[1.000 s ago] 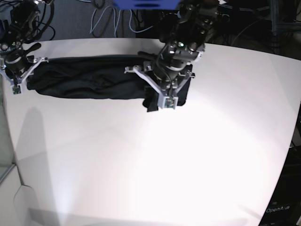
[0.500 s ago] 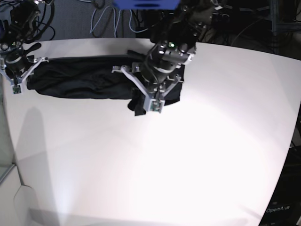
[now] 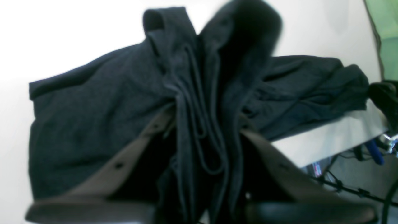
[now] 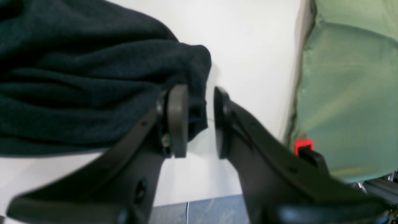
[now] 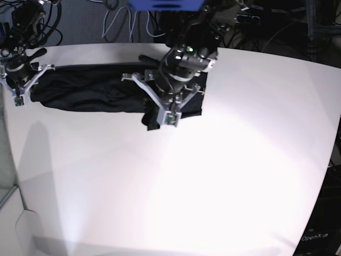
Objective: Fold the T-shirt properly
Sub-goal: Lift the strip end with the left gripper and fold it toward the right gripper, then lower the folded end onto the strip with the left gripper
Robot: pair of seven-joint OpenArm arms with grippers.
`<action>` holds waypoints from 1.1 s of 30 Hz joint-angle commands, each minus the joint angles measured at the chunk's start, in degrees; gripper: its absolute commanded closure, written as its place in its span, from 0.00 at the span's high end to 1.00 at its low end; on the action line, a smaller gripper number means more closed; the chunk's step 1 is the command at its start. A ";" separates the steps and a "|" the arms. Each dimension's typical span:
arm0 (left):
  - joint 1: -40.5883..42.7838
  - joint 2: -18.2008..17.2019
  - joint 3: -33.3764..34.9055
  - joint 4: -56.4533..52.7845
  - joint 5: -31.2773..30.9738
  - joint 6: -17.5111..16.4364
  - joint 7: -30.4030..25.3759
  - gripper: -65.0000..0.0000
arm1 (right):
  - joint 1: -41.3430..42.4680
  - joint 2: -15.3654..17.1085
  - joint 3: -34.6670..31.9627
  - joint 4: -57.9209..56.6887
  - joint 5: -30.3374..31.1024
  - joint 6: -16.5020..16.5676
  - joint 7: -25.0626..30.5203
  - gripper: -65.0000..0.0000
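Base view: the black T-shirt (image 5: 90, 88) is lying bunched in a long band along the table's (image 5: 224, 176) far edge. Left gripper (image 5: 161, 118) is carrying its end further leftward than before.

Left wrist view: left gripper (image 3: 205, 130) is clenching gathered fabric.

Right wrist view: right gripper (image 4: 200, 119) is standing parted above the T-shirt's (image 4: 77, 77) tip, near the table's (image 4: 258, 46) corner.

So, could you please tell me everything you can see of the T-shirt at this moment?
The T-shirt is plain black, of thin soft cloth, with no print in sight. It lies bunched in a long wrinkled band along the far side of the white table. The left pincer is shut on a gathered bunch of its folds at one end. At the other end the right pincer stands slightly apart, both pads above the cloth and clear of it.
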 commanded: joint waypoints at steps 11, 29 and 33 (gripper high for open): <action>-1.76 0.59 2.62 -2.11 -0.43 -0.34 -1.05 0.00 | 0.09 0.85 0.16 1.09 0.29 -0.25 0.87 0.26; -2.11 1.38 2.71 -2.28 -0.52 -0.61 -1.22 0.44 | -0.08 0.76 0.16 1.09 0.29 -0.25 0.87 0.26; -2.11 0.76 6.40 -2.28 -0.52 -0.70 -5.80 0.48 | -0.08 0.76 0.16 1.09 0.29 -0.25 0.87 0.26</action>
